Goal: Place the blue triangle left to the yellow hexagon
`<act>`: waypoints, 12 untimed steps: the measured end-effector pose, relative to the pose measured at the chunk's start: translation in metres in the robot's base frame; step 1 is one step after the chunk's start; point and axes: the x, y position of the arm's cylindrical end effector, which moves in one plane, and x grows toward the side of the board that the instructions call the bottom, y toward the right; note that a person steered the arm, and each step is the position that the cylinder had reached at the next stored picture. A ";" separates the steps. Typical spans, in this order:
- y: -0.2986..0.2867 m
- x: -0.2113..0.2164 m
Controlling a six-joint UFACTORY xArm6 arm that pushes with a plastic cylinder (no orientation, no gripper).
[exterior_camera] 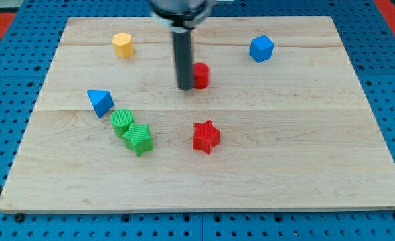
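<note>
Our arm carries no gripper at all, so nothing opens, closes or grips here: we end in a dark rod, and my tip [185,88] stands in the upper middle of the frame, just left of a red block [201,75] and close enough that we may be touching it, though the rod hides part of that block and its shape is hard to make out.

From there, the red star [205,136] lies below the tip, near the centre of the worktop [304,161]. Further left sit the green star [138,139] and a round green block [122,121], touching each other. Just up and left of them is the blue triangle [100,102], at the left middle of the frame. The yellow hexagon [122,45] sits in the upper left, and a blue cube [262,48] in the upper right.

We judge the task barely begun: the triangle lies well below the hexagon rather than to its left, and the tip is well apart from it. What remains is to reach the triangle and push it up beside the hexagon's left side.

Counted: two red blocks, two green, two blue, two yellow, eight in all.
</note>
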 end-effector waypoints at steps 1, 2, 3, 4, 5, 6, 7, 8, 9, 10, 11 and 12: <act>0.033 0.000; 0.025 0.018; -0.014 0.032; -0.093 0.048; -0.141 0.050; -0.154 0.064; -0.181 0.064; -0.208 0.062; -0.231 0.059; -0.225 0.024; -0.212 -0.008; -0.212 -0.041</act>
